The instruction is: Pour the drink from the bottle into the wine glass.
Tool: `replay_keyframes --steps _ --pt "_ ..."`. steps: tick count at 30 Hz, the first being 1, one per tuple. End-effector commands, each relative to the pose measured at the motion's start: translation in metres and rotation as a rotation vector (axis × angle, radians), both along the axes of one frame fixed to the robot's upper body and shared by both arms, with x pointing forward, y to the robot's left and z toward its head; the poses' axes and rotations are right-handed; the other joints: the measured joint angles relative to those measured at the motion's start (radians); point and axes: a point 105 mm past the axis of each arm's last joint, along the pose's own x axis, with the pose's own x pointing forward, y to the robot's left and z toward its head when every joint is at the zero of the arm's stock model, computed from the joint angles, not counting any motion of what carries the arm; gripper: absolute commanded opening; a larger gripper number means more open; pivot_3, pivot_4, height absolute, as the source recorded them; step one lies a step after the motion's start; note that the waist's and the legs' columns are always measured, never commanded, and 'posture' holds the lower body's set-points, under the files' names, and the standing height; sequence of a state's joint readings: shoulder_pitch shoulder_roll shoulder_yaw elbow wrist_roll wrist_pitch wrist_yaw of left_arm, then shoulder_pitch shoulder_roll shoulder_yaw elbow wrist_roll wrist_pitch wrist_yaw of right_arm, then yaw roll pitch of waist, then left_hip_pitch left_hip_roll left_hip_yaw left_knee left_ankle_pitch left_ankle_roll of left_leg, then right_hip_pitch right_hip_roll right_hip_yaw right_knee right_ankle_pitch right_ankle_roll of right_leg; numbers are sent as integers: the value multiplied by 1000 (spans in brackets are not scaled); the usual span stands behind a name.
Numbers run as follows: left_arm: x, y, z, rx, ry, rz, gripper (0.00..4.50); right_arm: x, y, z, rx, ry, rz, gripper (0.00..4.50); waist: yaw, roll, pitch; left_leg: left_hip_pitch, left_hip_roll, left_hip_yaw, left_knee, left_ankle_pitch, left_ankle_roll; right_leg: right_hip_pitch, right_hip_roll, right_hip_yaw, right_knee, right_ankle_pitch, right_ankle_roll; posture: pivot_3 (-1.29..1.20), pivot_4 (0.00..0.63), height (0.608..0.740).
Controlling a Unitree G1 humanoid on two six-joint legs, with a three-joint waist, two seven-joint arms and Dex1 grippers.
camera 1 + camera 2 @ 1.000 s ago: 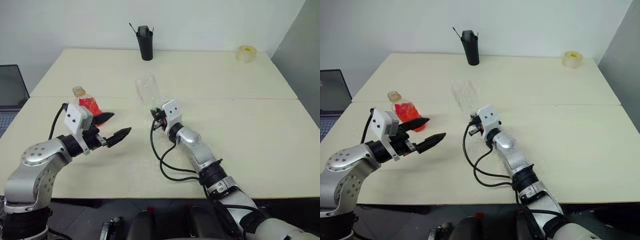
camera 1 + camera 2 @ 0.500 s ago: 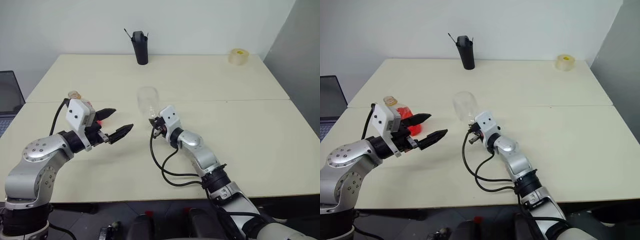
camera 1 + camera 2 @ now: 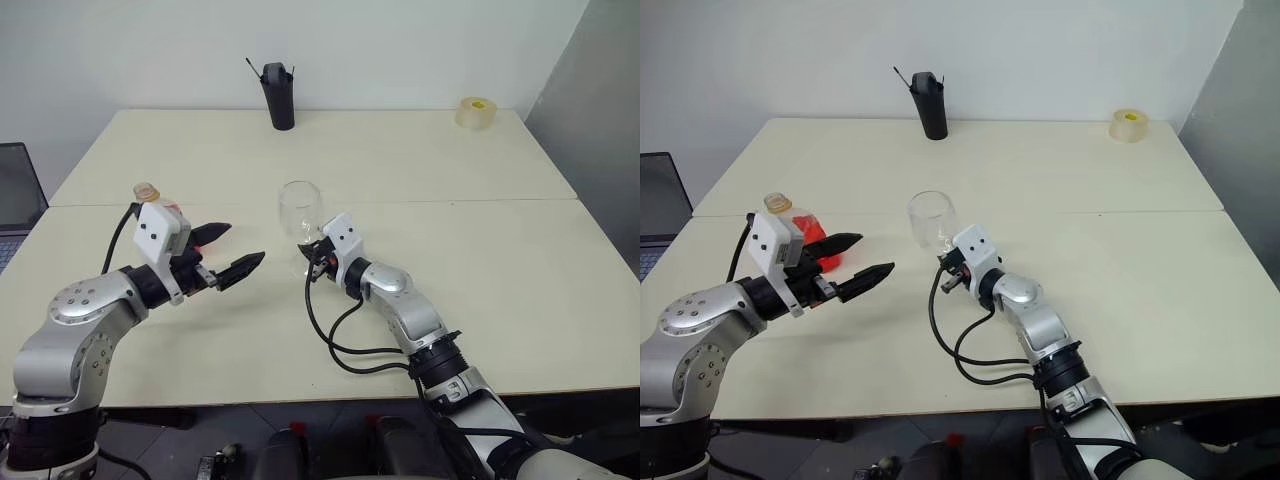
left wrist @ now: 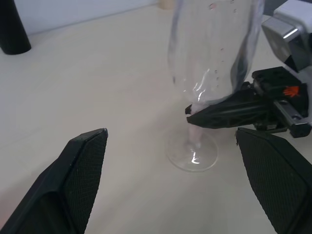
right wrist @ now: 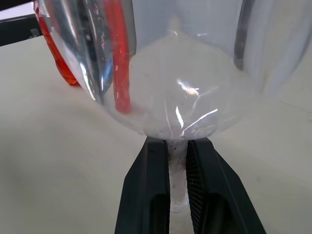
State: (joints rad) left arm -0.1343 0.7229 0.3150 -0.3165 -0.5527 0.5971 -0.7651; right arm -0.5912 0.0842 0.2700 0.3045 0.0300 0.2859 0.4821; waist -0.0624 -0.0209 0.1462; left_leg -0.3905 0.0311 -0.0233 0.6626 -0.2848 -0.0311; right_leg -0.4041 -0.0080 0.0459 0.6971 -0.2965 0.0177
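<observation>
On the worktop, far left: the bottle (image 3: 158, 203) stands upright just behind the left end effector (image 3: 228, 250), tan cap up, the drink (image 3: 812, 235) showing red in its body

Left end effector: both black fingers (image 4: 83, 165) spread wide with nothing between them, aimed across the worktop (image 3: 480, 250) toward the wine glass (image 3: 300, 212)

Key relation: the bottle sits back from the left end effector's fingertips, beside its wrist on the outer side, not ahead of the open jaws; its long axis is vertical, so my judgement is that the fingers must draw back and swing toward it to take the body from the side

Nearer arm: the left one by far; the bottle is well apart from the right end effector (image 3: 314, 254)

Centre: the wine glass stands upright, foot on the worktop, bowl empty as far as I can tell

Right end effector: closed tight on the glass stem (image 5: 178, 170), just under the bowl, pinching it from both sides

Task state: nothing poured yet, bottle not yet gripped, cap seemingly on

Background: black cup (image 3: 277, 96), tape roll (image 3: 475, 111)
</observation>
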Motion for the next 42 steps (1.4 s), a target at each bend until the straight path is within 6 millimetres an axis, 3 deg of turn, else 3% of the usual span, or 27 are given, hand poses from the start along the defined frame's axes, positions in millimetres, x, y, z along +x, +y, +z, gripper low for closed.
replay_keyframes --steps 1,14,27,32,37,42 --pt "-6 7 8 32 -33 -13 4500 -23 19 -15 -36 53 135 184 -1 0 0 0 0 0 0 0 0 0 0 0 0 0 0 0 150 740" --pt "-17 4 0 67 11 -83 4500 -21 24 -15 -40 60 150 184 -4 0 1 0 0 -1 0 0 0 0 0 -1 0 -1 -1 0 150 740" --pt "-10 17 -8 41 4 -4 4500 -22 14 12 -37 -2 166 4491 3 1 7 -3 0 -1 0 0 0 -2 -1 -2 0 -1 -1 0 150 740" --pt "-18 27 -18 36 21 45 4500 -31 5 22 -47 -8 215 4491 2 1 7 -3 0 -2 0 0 0 -2 -1 -2 -1 -1 -1 0 150 740" --pt "-39 40 -30 11 50 136 4500 -31 -26 29 -87 0 220 4491 6 1 8 -5 0 -2 0 0 0 -2 -3 -2 -2 -1 -1 0 150 740" --pt "-22 68 -17 -50 -111 374 4500 -34 -69 49 -160 13 253 4491 28 0 9 -5 -2 -4 1 0 0 -1 -4 -4 -2 -1 -1 0 150 740"
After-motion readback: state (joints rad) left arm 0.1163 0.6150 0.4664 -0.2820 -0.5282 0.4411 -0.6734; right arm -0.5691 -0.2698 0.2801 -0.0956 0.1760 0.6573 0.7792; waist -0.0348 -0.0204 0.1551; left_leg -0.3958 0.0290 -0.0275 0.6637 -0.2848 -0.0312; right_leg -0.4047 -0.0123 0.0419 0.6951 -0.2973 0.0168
